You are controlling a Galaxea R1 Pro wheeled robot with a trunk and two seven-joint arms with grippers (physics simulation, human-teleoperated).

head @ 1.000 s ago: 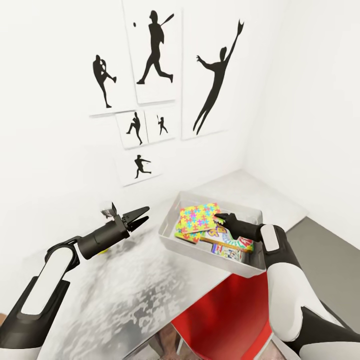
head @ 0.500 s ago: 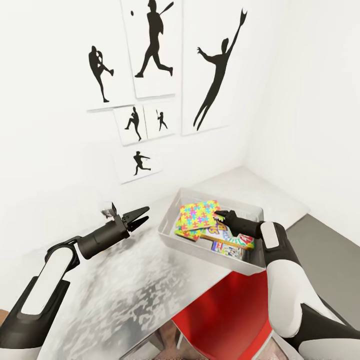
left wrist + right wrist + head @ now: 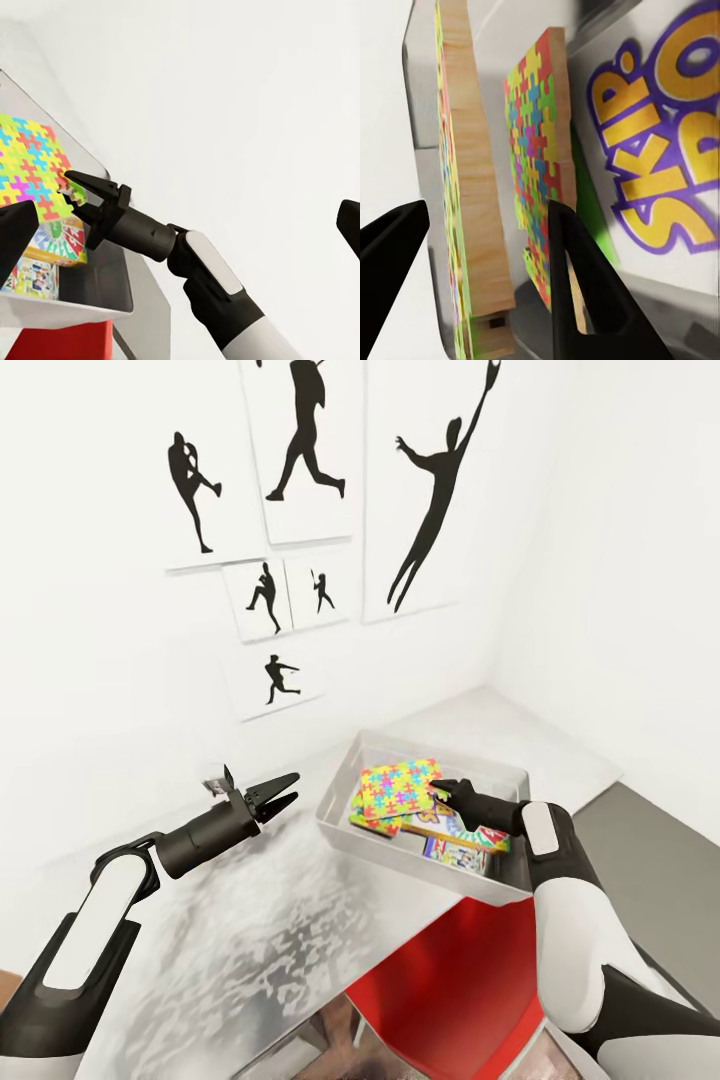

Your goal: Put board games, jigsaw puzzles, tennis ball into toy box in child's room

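Observation:
The light grey toy box (image 3: 338,830) stands on the pale table (image 3: 250,940), near its front edge. A jigsaw puzzle (image 3: 398,785) lies tilted on top of a second puzzle (image 3: 368,822), with the Skip-Bo board game (image 3: 487,839) and another illustrated board game (image 3: 455,853) beside them. My right gripper (image 3: 438,792) is open inside the box, its fingers on either side of the top puzzle's (image 3: 469,225) wooden edge, apart from it. The Skip-Bo lid (image 3: 660,172) lies just beyond. My left gripper (image 3: 285,788) hovers open over the table, left of the box.
A red chair (image 3: 450,980) sits under the table's front edge, below the toy box. Black baseball-player pictures (image 3: 300,460) hang on the white wall behind. The table meets the corner walls at the back right, with a dark grey surface (image 3: 650,860) to the right.
The whole head view has shifted, so the camera moved. Both arms have stayed nearly where they were, the right gripper still at the top puzzle's edge.

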